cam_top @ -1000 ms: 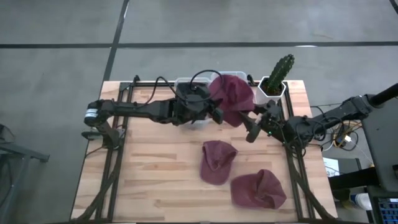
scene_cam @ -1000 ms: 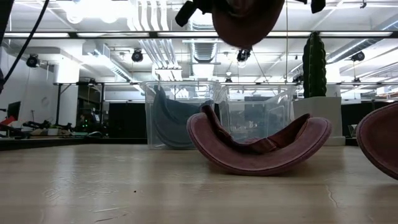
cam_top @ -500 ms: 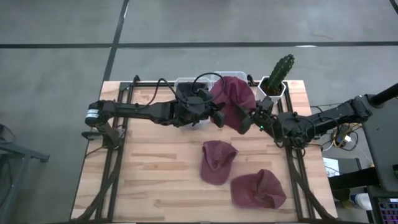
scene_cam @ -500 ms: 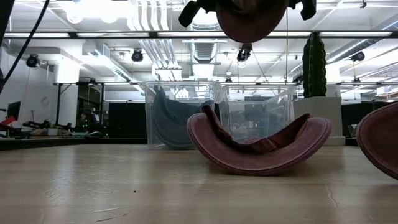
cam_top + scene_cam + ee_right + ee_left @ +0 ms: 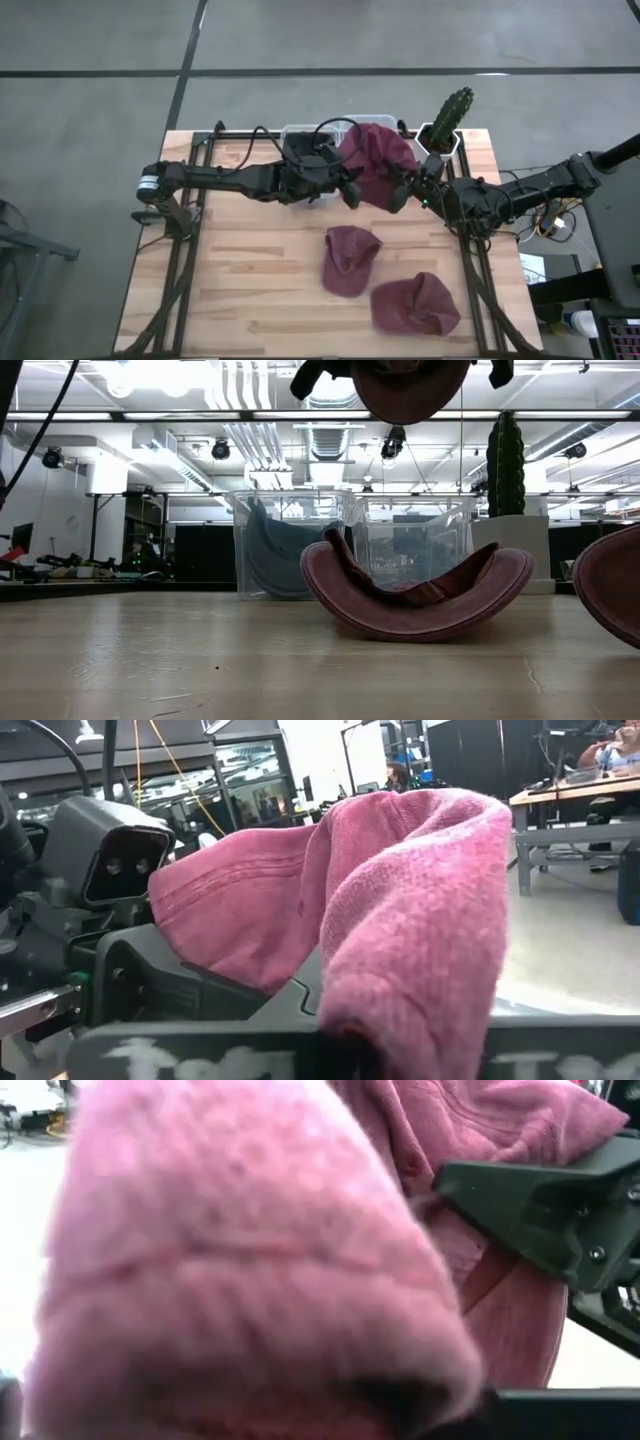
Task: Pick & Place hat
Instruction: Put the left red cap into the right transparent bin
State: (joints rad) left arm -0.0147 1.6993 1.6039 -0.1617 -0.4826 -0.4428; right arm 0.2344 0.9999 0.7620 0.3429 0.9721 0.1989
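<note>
Hat (image 5: 374, 160): dark pink, soft, held in the air between the two grippers, above the far edge of the table (image 5: 250, 300) and partly over the clear bins (image 5: 300, 132); seen from low as a rounded bowl shape at the top edge (image 5: 410, 385).
Left gripper (image 5: 350, 186): at the hat's left side, fingers closed on a fold of the fabric; wrist view filled with pink cloth (image 5: 250, 1280) bunched right at the fingers.
Right gripper (image 5: 400, 192): at the hat's right lower edge, fingers clamped on a fold of the brim; wrist view with fabric (image 5: 400, 910) draped over and between the dark fingers.
Hat against fingers: stretched from one gripper to the other, both touching it, crown bulging up and toward the far side.
Second hat (image 5: 348, 258): flat on the table, near the middle, well below the grippers; from low, a curled brim-up shape (image 5: 415, 595) before the bins.
Third hat (image 5: 415, 303): on the table toward the near right, just beside the second hat.
Bins: clear, at the far edge; something grey-blue inside the left one (image 5: 275, 555).
Cactus (image 5: 450, 115): upright in a white pot, far right corner, near the hat but apart from it.
</note>
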